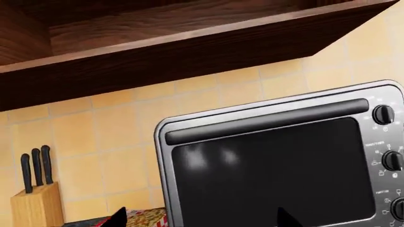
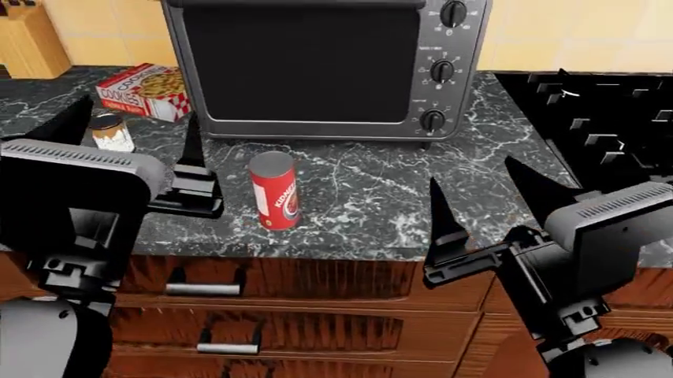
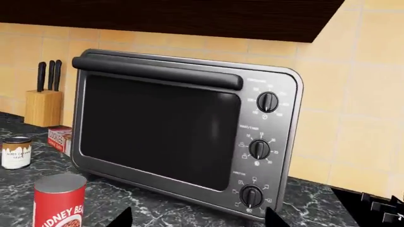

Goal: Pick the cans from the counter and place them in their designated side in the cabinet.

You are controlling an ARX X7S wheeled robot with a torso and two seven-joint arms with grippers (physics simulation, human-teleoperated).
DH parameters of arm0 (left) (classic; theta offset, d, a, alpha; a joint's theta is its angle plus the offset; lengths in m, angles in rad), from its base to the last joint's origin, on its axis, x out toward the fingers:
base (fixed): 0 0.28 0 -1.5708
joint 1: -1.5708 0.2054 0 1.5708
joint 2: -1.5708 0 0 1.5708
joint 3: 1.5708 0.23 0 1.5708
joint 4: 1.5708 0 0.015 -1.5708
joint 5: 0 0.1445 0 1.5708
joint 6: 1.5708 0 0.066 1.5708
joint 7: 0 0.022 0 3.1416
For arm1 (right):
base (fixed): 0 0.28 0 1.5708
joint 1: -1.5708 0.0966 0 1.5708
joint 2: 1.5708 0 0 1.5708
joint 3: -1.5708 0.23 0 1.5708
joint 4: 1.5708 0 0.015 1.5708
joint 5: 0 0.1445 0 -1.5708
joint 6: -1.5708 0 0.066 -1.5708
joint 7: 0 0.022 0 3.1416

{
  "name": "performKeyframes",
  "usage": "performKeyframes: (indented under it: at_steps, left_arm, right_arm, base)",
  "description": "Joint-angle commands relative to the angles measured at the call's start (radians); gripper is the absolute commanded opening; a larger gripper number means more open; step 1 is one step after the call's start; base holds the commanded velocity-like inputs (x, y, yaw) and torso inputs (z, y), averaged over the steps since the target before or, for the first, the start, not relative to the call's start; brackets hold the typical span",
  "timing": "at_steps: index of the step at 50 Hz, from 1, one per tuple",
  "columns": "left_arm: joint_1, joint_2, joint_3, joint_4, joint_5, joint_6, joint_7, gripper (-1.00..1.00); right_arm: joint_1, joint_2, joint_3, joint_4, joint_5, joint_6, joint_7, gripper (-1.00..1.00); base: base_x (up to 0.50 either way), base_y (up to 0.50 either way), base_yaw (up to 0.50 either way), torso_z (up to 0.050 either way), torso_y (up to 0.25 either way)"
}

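The tall red can (image 2: 274,190) with a white label stands upright on the marble counter (image 2: 368,197), in front of the oven; it also shows in the right wrist view (image 3: 58,201). The short white can (image 2: 109,131) with a brown band stands further left (image 3: 16,152). My left gripper (image 2: 137,110) hovers open and empty, its fingers to either side of the white can in the head view. The right gripper (image 2: 474,175) is open and empty over the counter's front right. The dark wood cabinet (image 1: 158,47) hangs above the oven. In the wrist views only the tips of the left gripper (image 1: 200,215) and right gripper (image 3: 197,215) show.
A silver toaster oven (image 2: 315,63) stands at the back of the counter. A red-and-white cookies box (image 2: 145,90) lies to its left, near a wooden knife block (image 2: 27,39). A glossy black stovetop (image 2: 600,118) lies on the right. Wooden drawers (image 2: 263,279) sit under the counter.
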Motion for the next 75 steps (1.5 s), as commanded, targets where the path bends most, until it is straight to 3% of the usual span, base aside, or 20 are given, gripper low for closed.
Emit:
performKeyframes:
  at_steps: [1, 16, 26, 33, 43, 52, 58, 64, 75]
  left_arm:
    - [-0.144, -0.036, -0.037, 0.078, -0.029, -0.171, 0.02, 1.0]
    - [-0.227, -0.053, -0.016, 0.109, -0.045, -0.253, 0.014, 1.0]
    - [-0.255, -0.037, -0.033, 0.117, -0.071, -0.28, 0.022, 1.0]
    - [-0.302, -0.032, -0.042, 0.131, -0.088, -0.336, 0.013, 1.0]
    - [-0.371, -0.032, -0.107, 0.144, -0.165, -0.413, -0.022, 1.0]
    - [-0.427, -0.088, -0.251, 0.144, -0.466, -0.459, -0.204, 1.0]
    - [-0.451, -0.117, -0.305, 0.141, -0.577, -0.478, -0.269, 1.0]
    - [-0.471, -0.136, -0.343, 0.138, -0.658, -0.495, -0.315, 1.0]
    - [-0.459, -0.163, -0.356, 0.124, -0.716, -0.471, -0.36, 1.0]
  right_arm:
    - [0.085, 0.051, 0.074, -0.098, 0.094, 0.14, -0.019, 1.0]
    - [0.161, 0.104, 0.217, -0.193, 0.264, 0.298, -0.005, 1.0]
    - [0.226, 0.281, 0.17, -0.194, 0.593, 0.204, 0.289, 1.0]
    - [0.269, 0.373, 0.14, -0.193, 0.731, 0.143, 0.407, 1.0]
    - [0.408, 0.579, -0.04, -0.195, 0.892, -0.055, 0.602, 1.0]
    - [0.554, 0.762, -0.246, -0.196, 0.949, -0.268, 0.715, 1.0]
    - [0.707, 0.883, -0.438, -0.196, 0.968, -0.409, 0.774, 1.0]
    - [0.778, 0.925, -0.545, -0.195, 0.956, -0.471, 0.795, 1.0]
    - [0.815, 0.942, -0.566, -0.19, 0.972, -0.492, 0.802, 1.0]
  base:
    - [0.13, 0.0, 0.5, 0.05, 0.023]
    - [0.11, 0.01, 0.5, 0.05, 0.025]
    - [0.28, -0.09, 0.04, 0.05, 0.025]
    - [0.43, -0.17, 0.0, 0.016, 0.002]
    - [0.37, -0.04, 0.0, 0.0, 0.0]
    - [0.02, 0.0, 0.0, 0.0, 0.0]
    - [0.03, 0.0, 0.0, 0.0, 0.0]
    - [0.3, 0.04, 0.0, 0.0, 0.0]
    - [0.29, 0.04, 0.0, 0.0, 0.0]
